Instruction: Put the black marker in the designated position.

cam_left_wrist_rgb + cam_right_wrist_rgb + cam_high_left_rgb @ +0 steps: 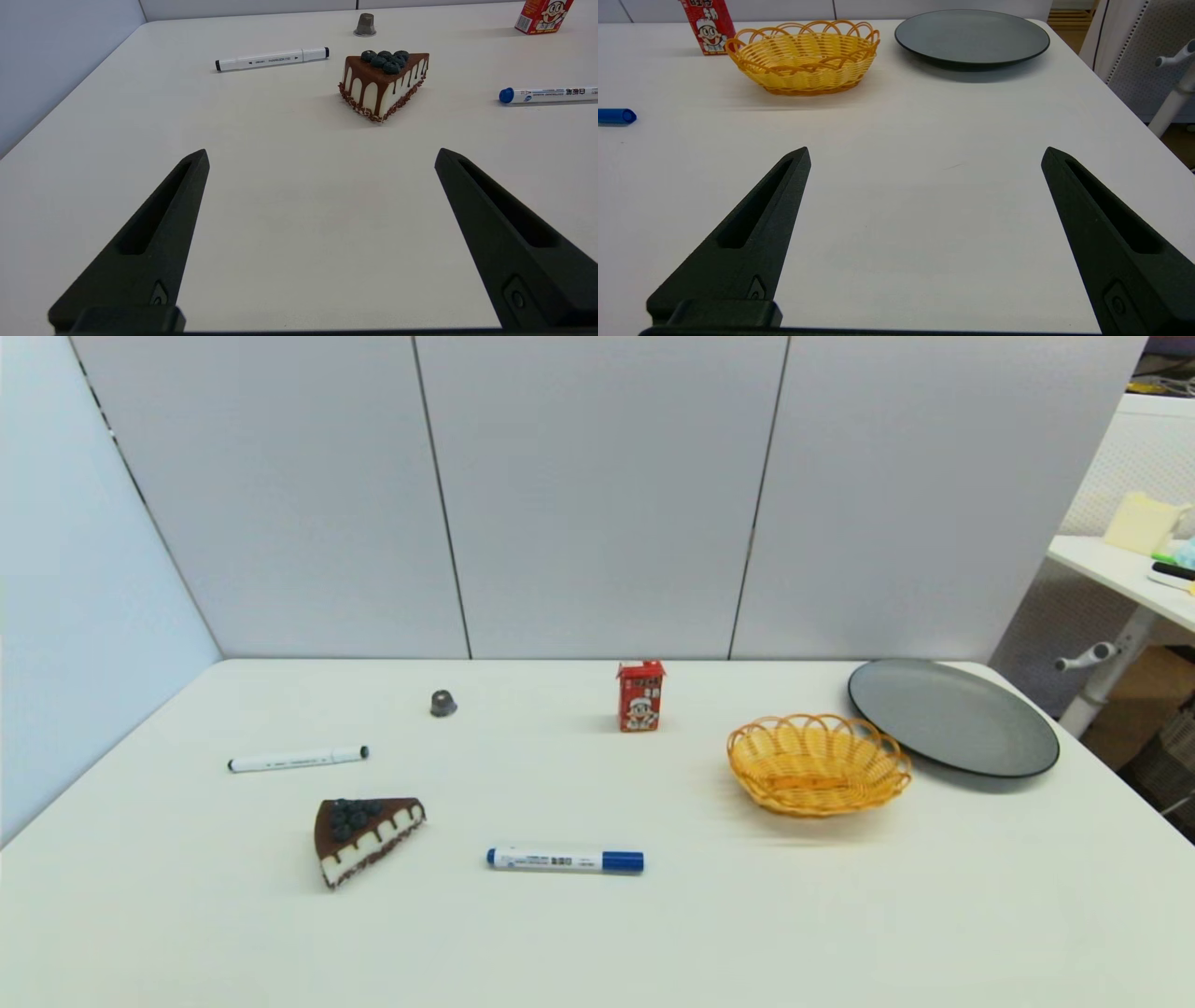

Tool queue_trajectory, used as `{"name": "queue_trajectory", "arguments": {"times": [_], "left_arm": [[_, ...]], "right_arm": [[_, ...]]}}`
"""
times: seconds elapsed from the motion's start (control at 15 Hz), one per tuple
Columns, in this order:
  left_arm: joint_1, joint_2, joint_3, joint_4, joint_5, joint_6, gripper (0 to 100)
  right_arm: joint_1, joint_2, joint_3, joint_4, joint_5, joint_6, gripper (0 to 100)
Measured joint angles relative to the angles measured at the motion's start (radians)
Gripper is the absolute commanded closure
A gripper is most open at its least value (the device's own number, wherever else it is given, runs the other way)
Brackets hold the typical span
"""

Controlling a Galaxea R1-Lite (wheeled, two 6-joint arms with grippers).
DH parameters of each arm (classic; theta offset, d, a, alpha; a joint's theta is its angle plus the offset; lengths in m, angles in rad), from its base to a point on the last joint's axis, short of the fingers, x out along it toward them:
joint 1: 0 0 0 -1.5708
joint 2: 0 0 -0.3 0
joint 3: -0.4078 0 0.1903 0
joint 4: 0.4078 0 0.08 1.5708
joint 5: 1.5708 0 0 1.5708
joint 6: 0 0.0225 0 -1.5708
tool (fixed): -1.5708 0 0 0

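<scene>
nothing grasped yet: your left claw (320, 156) gapes wide, near the black marker (299, 759) lying far left; reach for it

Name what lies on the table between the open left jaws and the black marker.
Nothing: in the left wrist view, bare table runs from the left gripper to the black marker. The cake slice sits off to one side.
</scene>
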Motion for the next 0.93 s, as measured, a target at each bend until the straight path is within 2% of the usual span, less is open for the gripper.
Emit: {"name": "queue_trajectory", "arguments": {"times": [0.67,0.93], "left_arm": [[-0.001,0.04,-0.013,-0.001,0.04,-0.049,0],[-0.003,0.196,-0.203,0.038,0.034,-0.046,0]], "right_arm": [[0.0,0.0,0.0,0.0,0.0,0.0,0],[0.0,0.0,0.0,0.0,0.0,0.0,0]]}}
